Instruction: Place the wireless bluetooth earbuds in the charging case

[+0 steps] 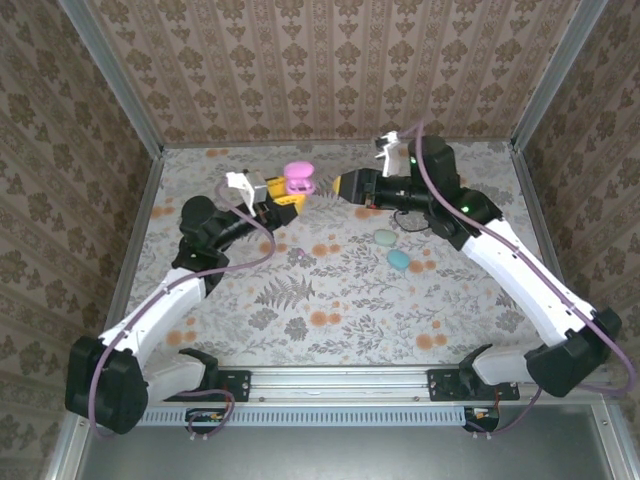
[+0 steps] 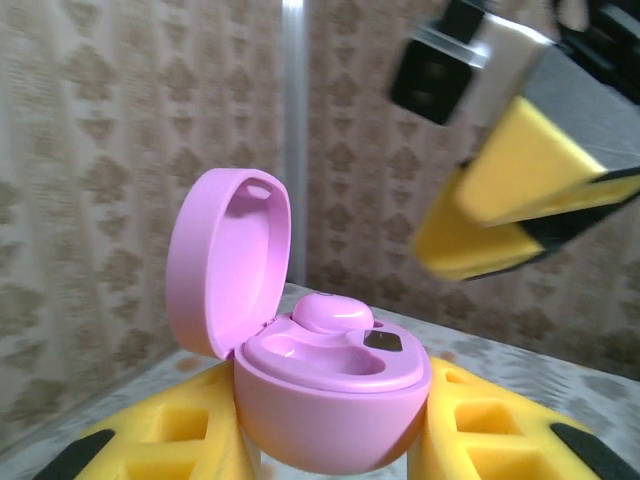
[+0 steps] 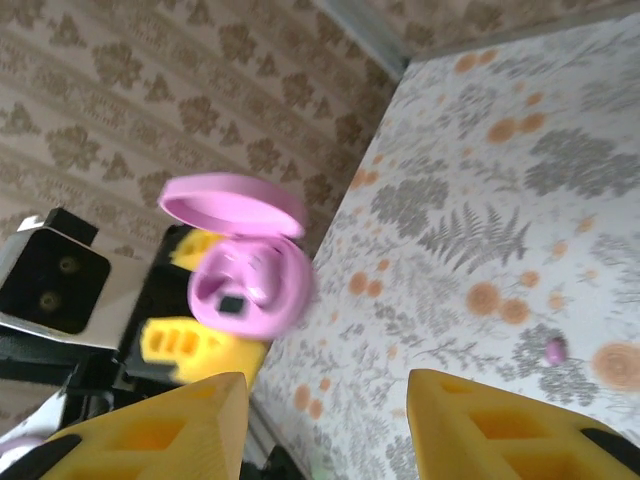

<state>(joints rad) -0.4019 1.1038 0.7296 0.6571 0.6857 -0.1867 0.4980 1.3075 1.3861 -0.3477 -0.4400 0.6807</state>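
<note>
A pink charging case [image 2: 330, 400] stands with its lid [image 2: 228, 262] hinged up, and my left gripper [image 2: 335, 435] is shut on its base. One pinkish earbud [image 2: 333, 313] sits in the far socket; the near socket is bare. Seen from above, the case [image 1: 298, 180] is held at the back of the table, with my right gripper [image 1: 340, 186] just to its right. The right gripper [image 3: 325, 420] is open with nothing between its fingers, a little way off from the case [image 3: 248, 280]. A second small purple earbud [image 3: 555, 351] lies loose on the table [image 1: 297, 255].
A mint case [image 1: 385, 238] and a blue case [image 1: 398, 259] lie closed on the floral table [image 1: 330, 330], right of centre under the right arm. Patterned walls close in the back and both sides.
</note>
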